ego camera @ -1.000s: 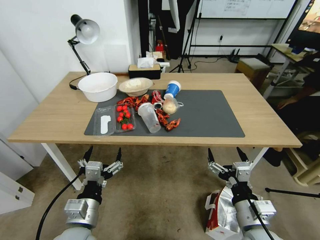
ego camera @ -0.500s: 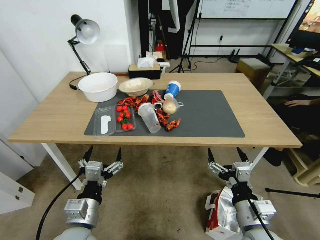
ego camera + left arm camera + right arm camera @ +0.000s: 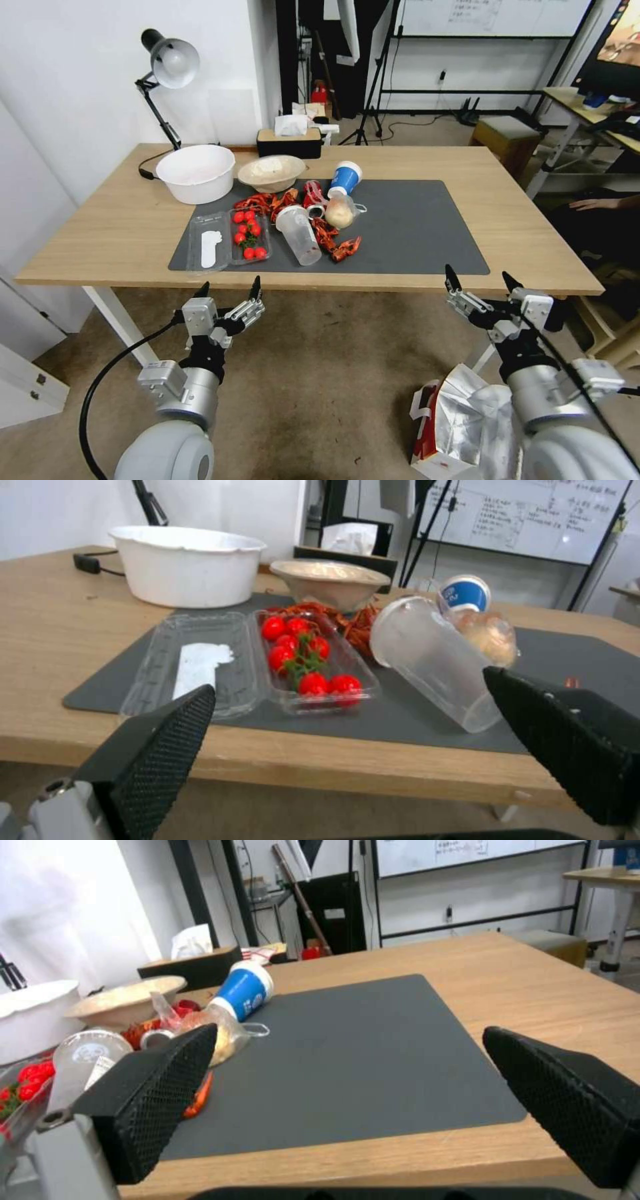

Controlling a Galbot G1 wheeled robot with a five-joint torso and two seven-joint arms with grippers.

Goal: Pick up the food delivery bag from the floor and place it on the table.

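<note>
The food delivery bag (image 3: 460, 420) stands on the floor at the lower right, white paper with a red side and crumpled silver foil at its open top, partly behind my right arm. The table (image 3: 120, 227) is a long light-wood top with a dark grey mat (image 3: 413, 227). My right gripper (image 3: 483, 280) is open at the table's front edge, above the bag and empty. My left gripper (image 3: 229, 290) is open just below the front edge at the left, also empty. The left wrist view frames the table's food between the open fingers (image 3: 160, 740); the right wrist view shows the mat (image 3: 360, 1060).
On the mat's left half lie a tomato tray (image 3: 248, 235), a tipped clear cup (image 3: 300, 235), red crayfish (image 3: 337, 243) and a blue cup (image 3: 345, 179), with two bowls (image 3: 197, 173) at the mat's back edge. A desk lamp (image 3: 170, 63) and tissue box (image 3: 290, 140) stand at the back.
Both arms have risen toward the table's front edge; the right gripper also shifted right, uncovering more of the bag's foil top. Both stay open.
</note>
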